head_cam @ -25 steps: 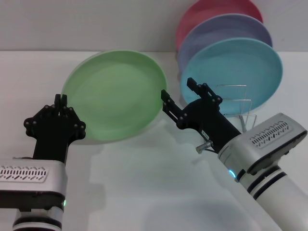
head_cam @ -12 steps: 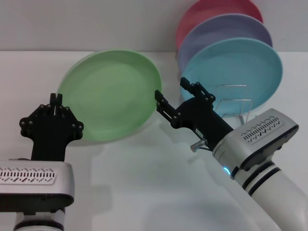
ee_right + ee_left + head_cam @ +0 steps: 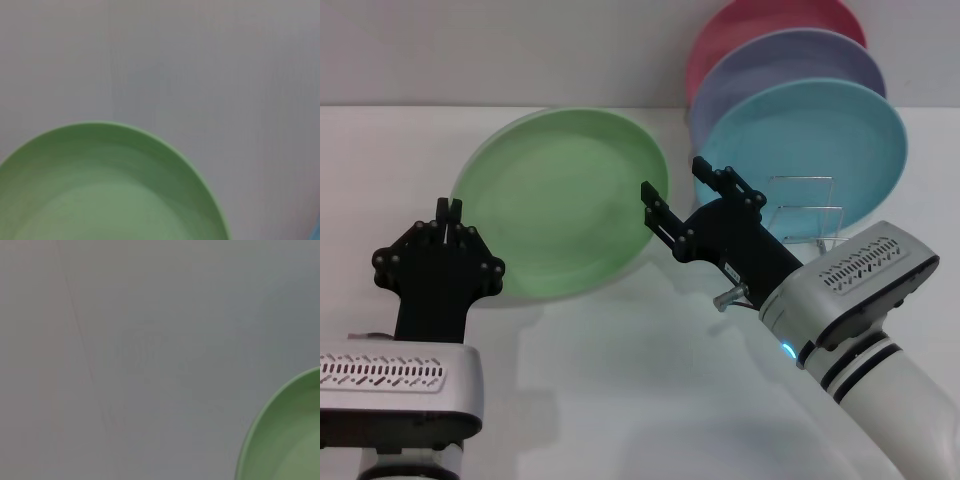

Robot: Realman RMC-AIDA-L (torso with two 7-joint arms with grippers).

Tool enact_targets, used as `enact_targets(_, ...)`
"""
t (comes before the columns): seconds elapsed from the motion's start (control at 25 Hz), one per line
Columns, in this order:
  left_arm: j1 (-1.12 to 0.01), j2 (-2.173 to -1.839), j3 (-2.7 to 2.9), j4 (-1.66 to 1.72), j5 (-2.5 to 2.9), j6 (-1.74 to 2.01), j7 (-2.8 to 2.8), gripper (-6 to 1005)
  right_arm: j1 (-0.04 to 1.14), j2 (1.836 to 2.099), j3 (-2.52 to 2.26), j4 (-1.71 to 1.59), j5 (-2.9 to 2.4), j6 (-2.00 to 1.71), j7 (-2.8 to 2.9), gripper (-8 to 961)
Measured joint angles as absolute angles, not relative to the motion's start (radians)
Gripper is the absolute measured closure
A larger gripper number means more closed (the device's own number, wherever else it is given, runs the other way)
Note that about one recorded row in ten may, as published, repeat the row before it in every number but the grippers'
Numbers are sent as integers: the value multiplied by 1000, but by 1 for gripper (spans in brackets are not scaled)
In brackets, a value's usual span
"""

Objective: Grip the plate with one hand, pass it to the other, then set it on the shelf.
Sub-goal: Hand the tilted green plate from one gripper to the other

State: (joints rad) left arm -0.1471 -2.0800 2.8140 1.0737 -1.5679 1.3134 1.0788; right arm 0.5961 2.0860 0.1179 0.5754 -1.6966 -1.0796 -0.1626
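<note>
My left gripper is clamped on the green plate's near-left rim, holding it tilted above the table. My right gripper, fingers apart, sits at its right edge, not gripping. The handover and shelf placement remain, I judge.

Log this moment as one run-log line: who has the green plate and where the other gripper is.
plate: tilted, held by left gripper at its left rim | right gripper: open at the right rim | shelf: front loops bare
</note>
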Motion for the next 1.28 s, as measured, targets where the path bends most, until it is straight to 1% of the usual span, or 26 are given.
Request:
enact_targets(0.28,-149,-2080,2817,1075,-1562,1312,1079,895,597,2086,120,568,-1697,-1080,-163,339)
enact_targets(0.48,-154,-2080,2825,1077,-1560,1312,1081,893,597,2087,120,555,-1697,-1080,-163,566)
enact_targets(0.56,-156,-2080,2827,1077,-1560,1312,1085,892,597,2087,120,550,-1697,-1080,-163,567)
enact_targets(1.28,-161,-2080,2829,1077,-1558,1305,1091,886,599,2088,120,549,-1696,-1080,-163,712)
